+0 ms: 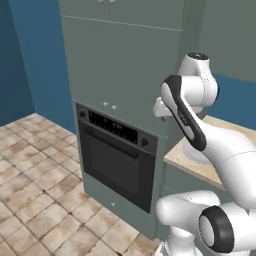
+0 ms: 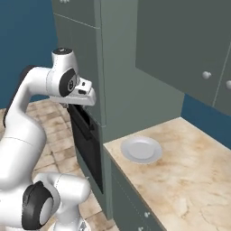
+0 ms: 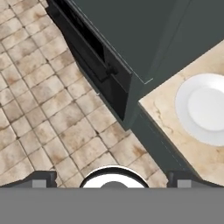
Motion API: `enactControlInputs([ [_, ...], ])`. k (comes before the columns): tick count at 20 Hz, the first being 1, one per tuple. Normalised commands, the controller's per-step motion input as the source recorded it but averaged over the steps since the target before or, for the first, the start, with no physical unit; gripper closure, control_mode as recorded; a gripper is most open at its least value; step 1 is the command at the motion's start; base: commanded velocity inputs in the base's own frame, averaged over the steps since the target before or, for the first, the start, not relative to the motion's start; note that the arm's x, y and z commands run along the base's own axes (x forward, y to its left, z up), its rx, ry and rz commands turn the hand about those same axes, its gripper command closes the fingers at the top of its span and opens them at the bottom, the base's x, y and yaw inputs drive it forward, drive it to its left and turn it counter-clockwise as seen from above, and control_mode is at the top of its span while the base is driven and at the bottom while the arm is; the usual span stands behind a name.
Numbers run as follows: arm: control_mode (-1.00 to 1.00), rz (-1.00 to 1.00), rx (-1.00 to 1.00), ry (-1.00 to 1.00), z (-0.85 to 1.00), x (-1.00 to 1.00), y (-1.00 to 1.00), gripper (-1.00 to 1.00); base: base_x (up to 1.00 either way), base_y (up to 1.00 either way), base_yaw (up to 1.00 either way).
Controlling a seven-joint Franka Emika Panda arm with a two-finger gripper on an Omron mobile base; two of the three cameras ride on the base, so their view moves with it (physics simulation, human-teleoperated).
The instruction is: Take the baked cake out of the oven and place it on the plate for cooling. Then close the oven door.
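The tiled floor (image 1: 35,165) is seen at the left, beside the oven (image 1: 117,155), which is set into a tall grey-green cabinet (image 1: 125,60). The oven door (image 1: 112,165) is shut flat, its bar handle (image 1: 111,142) just under the control strip. To the right, the plate (image 2: 141,149) is seen bare on the marble counter (image 2: 189,176), near its corner. The gripper (image 3: 113,177) is held high above the floor before the oven; its fingertips (image 3: 39,178) are spread wide with nothing between them. The cake cannot be seen
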Motion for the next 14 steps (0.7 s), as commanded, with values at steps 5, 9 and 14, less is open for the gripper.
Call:
enactControlInputs([
  [5, 1.0, 0.0, 0.0, 0.0, 0.0, 0.0, 0.0, -1.0, 0.33, 0.0, 0.01],
  [9, 1.0, 0.0, 0.0, 0.0, 0.0, 0.0, 0.0, -1.0, 0.52, 0.0, 0.0],
  [14, 1.0, 0.0, 0.0, 0.0, 0.0, 0.0, 0.0, -1.0, 0.73, 0.0, 0.0],
])
